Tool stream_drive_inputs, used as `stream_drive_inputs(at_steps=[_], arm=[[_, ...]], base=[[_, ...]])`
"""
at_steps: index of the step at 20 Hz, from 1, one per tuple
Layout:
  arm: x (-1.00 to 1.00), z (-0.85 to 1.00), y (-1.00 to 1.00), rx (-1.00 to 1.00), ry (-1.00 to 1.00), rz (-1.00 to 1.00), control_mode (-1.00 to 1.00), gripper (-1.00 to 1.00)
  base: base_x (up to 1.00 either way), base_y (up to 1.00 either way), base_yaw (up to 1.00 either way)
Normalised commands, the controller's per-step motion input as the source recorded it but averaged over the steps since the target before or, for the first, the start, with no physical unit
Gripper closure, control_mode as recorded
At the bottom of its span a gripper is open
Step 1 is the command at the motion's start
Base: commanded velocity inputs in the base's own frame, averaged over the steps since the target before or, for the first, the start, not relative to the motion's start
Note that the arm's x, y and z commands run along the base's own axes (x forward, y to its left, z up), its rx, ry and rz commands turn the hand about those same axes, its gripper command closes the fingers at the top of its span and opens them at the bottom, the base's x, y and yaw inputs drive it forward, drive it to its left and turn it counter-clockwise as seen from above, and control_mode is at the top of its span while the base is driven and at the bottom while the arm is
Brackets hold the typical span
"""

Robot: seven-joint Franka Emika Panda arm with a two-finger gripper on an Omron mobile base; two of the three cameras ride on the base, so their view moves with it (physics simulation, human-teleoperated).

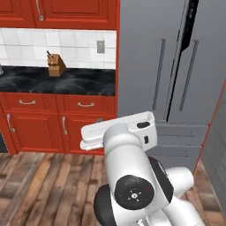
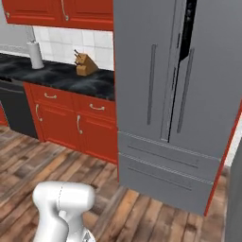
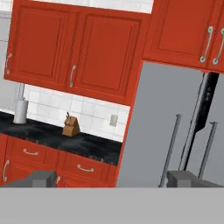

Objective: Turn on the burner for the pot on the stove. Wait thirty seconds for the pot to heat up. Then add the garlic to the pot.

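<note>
— While my white arm (image 1: 128,176) sits folded low over the base, where are your jaws aimed?
— Level at the tall grey double-door fridge (image 3: 183,127) and red cabinets (image 3: 74,48), tips wide apart, holding nothing.
— And beside it?
— A wooden knife block (image 3: 70,127) on the black marbled worktop (image 3: 87,144).

Refrigerator (image 2: 189,94): matt grey metal, smooth, showing slim metal bar handles.
Cabinets (image 3: 78,48): glossy red panels, wearing silver metal pulls.
Counter (image 1: 57,81): looking like dark polished stone.
Knife block (image 1: 56,65): wood.
Backsplash (image 1: 75,46): white tiles.
Floor (image 2: 42,160): wood planks.
</note>
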Motion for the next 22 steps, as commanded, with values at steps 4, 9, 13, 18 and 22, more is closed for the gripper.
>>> stream_drive_inputs(at_steps=[4,9,13,18,22], arm=[[0.0,0.0,0.0,0.0,0.0,0.0,1.0,-1.0],[0.0,0.0,0.0,0.0,0.0,0.0,1.0,-1.0],[0.0,0.0,0.0,0.0,0.0,0.0,1.0,-1.0],[0.0,0.0,0.0,0.0,0.0,0.0,1.0,-1.0],[0.0,0.0,0.0,0.0,0.0,0.0,1.0,-1.0]], base=[[0.38,-0.34,0.61],[0.17,-0.02,0.61],[0.19,0.0,0.61],[0.46,0.0,0.59],[0.9,-0.03,0.48]])
